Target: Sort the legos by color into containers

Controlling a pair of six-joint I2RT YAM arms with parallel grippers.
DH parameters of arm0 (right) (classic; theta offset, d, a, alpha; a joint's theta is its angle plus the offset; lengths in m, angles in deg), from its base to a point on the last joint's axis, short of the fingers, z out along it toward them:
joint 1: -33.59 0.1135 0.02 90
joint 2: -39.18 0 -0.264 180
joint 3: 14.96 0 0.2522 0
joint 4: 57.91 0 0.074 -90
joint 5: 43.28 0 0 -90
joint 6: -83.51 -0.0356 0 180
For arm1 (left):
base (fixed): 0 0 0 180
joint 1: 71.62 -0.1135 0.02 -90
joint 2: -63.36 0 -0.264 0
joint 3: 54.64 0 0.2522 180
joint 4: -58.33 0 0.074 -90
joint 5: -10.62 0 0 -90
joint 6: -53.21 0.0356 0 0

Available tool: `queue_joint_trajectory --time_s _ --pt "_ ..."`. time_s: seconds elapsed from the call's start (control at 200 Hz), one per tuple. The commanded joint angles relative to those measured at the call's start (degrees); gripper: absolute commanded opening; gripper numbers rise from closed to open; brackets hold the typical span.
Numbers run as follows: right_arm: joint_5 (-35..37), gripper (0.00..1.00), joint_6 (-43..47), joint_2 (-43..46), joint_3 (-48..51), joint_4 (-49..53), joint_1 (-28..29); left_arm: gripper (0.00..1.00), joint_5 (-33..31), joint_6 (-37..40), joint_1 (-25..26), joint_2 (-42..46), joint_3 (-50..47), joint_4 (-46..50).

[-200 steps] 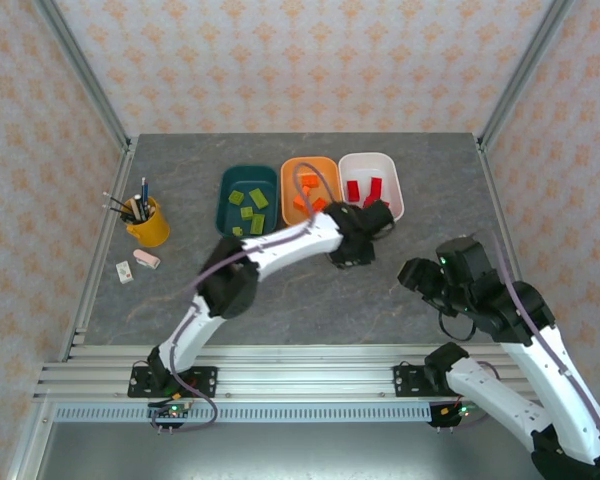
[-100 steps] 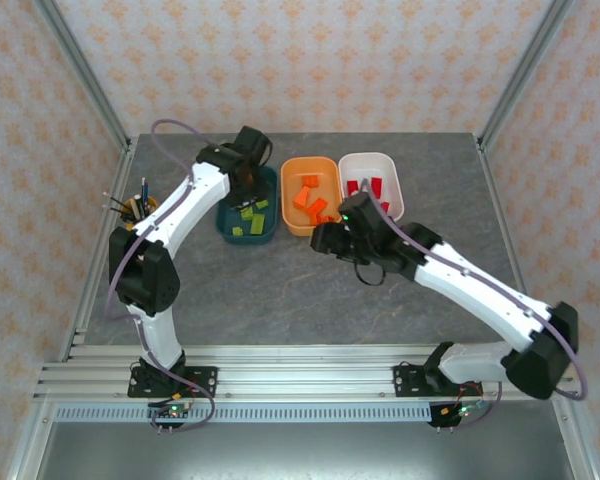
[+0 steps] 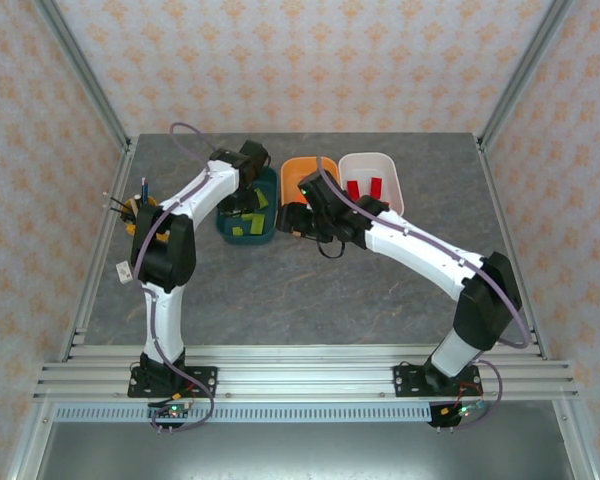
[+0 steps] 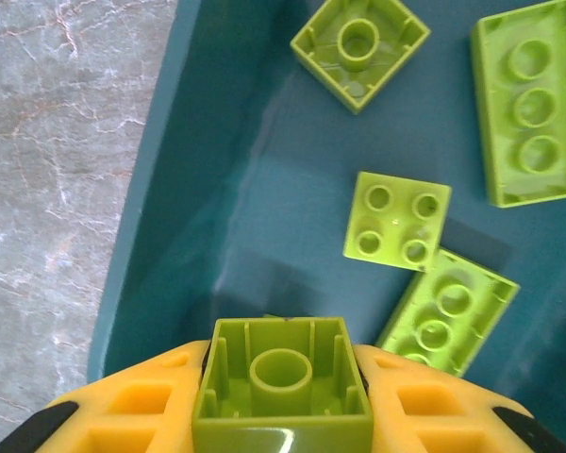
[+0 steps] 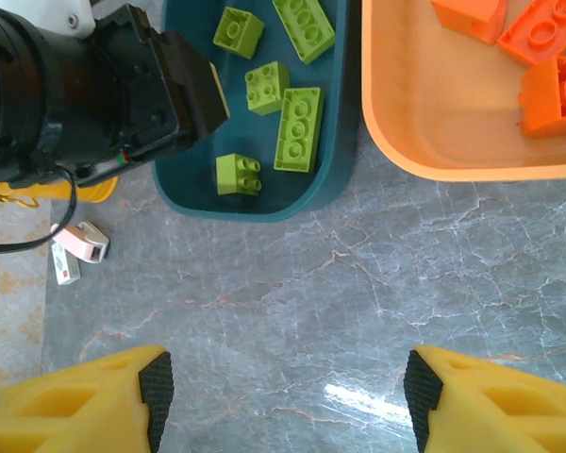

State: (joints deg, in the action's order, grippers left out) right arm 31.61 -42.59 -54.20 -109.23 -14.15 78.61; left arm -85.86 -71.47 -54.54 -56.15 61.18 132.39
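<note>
My left gripper (image 4: 283,401) is shut on a square lime green lego (image 4: 283,373), held hollow side up just above the dark teal tub (image 4: 179,236). Several lime legos (image 4: 396,219) lie in that tub. From above, the left gripper (image 3: 242,207) hangs over the teal tub (image 3: 266,236). My right gripper (image 5: 288,396) is open and holds nothing, over bare table in front of the teal tub (image 5: 311,193) and the orange tub (image 5: 406,151); from above it (image 3: 293,222) sits between those two. Orange legos (image 5: 547,57) lie in the orange tub (image 3: 298,168), red legos (image 3: 365,188) in the white tub (image 3: 392,170).
A yellow cup with pens (image 3: 143,215) stands at the left, with two small erasers (image 5: 79,243) on the table near it. The left arm's black wrist (image 5: 85,94) hangs over the teal tub's left side. The grey marble table (image 3: 310,290) spreads in front of the tubs.
The left arm swung from near the white tub over to the teal tub. The right arm reached out from the near right to the front of the teal and orange tubs.
</note>
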Motion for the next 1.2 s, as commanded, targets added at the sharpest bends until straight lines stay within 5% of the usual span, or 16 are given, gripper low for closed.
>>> queue_joint_trajectory --time_s 0.0,0.37,0.816,0.986,1.196 --pt "-1.0 0.68 0.4 -0.7 -1.3 1.0 -0.2 0.31 -4.2 2.9 -1.0 -1.0 0.8 1.6" --pt "-2.0 0.68 -0.1 -0.5 -0.4 2.5 -1.6 0.34 -3.7 5.5 -1.3 -6.1 2.2 0.8" --pt "-2.8 0.68 0.2 -0.5 -0.1 2.9 -2.1 0.51 -2.7 5.3 -1.1 -6.6 4.7 1.5" --pt "-1.1 0.68 2.2 1.1 -0.8 3.9 -2.2 0.56 -2.5 4.4 -0.7 -0.9 5.2 1.6" --pt "3.3 0.70 9.3 6.9 -1.0 7.2 -4.0 0.80 0.6 1.2 -0.6 17.9 -7.3 -6.4"
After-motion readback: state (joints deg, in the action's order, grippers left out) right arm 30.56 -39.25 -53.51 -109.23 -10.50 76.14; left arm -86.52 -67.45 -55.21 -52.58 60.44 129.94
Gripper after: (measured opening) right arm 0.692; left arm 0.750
